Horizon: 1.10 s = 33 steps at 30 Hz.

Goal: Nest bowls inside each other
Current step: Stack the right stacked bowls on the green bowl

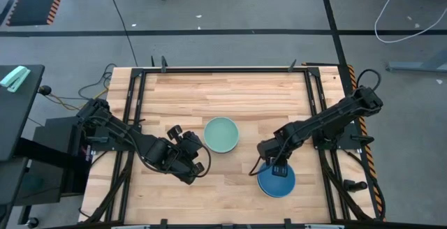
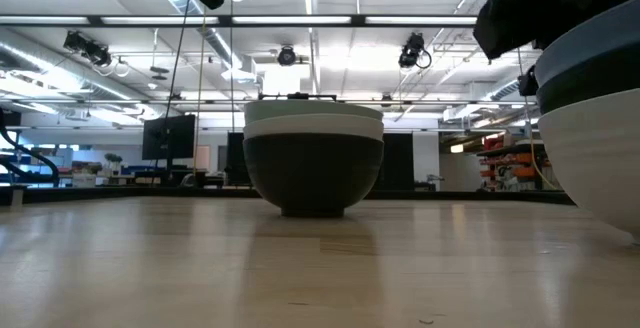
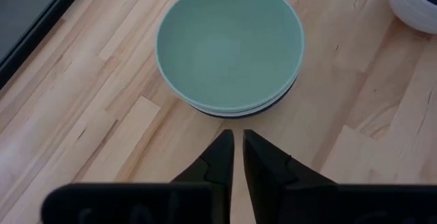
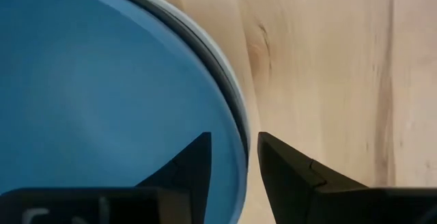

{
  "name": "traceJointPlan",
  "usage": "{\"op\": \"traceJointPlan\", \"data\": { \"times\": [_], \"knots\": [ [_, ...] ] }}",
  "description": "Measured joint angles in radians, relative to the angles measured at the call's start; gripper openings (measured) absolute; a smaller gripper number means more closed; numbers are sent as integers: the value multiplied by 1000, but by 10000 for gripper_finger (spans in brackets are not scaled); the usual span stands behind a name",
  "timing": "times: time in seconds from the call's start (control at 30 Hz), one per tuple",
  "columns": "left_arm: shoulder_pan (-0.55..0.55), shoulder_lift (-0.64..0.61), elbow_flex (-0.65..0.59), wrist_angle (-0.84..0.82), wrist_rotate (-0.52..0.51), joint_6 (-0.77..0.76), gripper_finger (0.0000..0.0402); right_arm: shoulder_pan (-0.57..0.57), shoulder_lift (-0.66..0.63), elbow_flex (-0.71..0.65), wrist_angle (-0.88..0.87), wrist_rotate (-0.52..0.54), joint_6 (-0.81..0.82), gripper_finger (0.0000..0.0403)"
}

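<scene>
We find no readable brand, label or writing on any bowl, arm or the tabletop (image 1: 230,89).

Landmark: the mint bowl (image 1: 221,135), near the middle of the tabletop. It is the top of a stack: the left wrist view shows a white rim and a dark rim under it, and the low view shows the lowest bowl as the black bowl (image 2: 313,173), with pale bands above. The high view shows only the mint top.

The left claw (image 1: 196,147) sits just beside the mint bowl on its left, apart from it; in the left wrist view its fingers (image 3: 220,157) are nearly together and hold nothing, so we log it as clenched and empty.

To the right of the mint bowl and nearer the front edge stands a second stack topped by the blue bowl (image 1: 276,180). The low view shows a white bowl (image 2: 598,158) at its base, with a dark band and a blue-grey band above. The right claw (image 4: 233,157) is over the blue bowl's rim, one finger inside and one outside with a gap to the rim: released.
</scene>
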Motion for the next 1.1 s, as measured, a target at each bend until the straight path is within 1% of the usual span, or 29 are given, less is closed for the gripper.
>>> {"op": "traceJointPlan", "data": {
  "times": [0.13,0.3,0.4,0.7,0.8,1.0,1.1],
  "knots": [
    [1,0,0,0,0,0,39,0,0,-45,42,-8,-5,128],
    [1,0,0,0,0,0,44,0,0,-117,150,-48,-5,128],
    [1,0,0,0,0,0,42,-1,0,-145,184,-57,-5,128],
    [1,0,0,0,0,0,39,-1,-1,-154,202,-56,-5,126],
    [1,0,0,0,0,0,35,-1,-1,-153,208,-55,-5,113],
    [1,0,0,0,0,0,30,-1,-2,-150,216,-60,-6,58],
    [1,0,0,3,0,0,32,-1,-2,-149,215,-55,-24,54]
  ]
}}
